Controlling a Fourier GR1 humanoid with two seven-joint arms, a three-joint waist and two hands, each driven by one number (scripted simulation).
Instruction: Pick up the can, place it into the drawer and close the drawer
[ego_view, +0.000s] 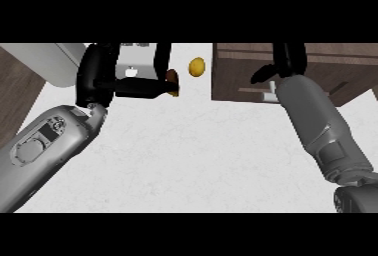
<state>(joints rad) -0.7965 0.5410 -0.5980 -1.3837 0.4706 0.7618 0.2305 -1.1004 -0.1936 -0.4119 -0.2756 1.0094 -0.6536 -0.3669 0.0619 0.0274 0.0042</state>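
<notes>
While the left hand (111, 70) blocks it, the can (131, 72) looks pale grey.

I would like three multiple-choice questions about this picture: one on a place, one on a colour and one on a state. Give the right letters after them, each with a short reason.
1. Where does the yellow oval object lie?
A. Between the left hand and the wooden drawer unit
B. On top of a grey forearm
C. At the counter's near edge

2. What colour is the counter top?
A. Black
B. White
C. Green

3. How is the left hand?
A. Flat on the counter
B. Open, with its fingers up
C. Curled round the light grey can

Answers:
1 A: the yellow object shows in the gap between the hand and the unit.
2 B: the surface is white with faint grey marks.
3 C: black fingers and the thumb wrap the can on both sides.
</notes>
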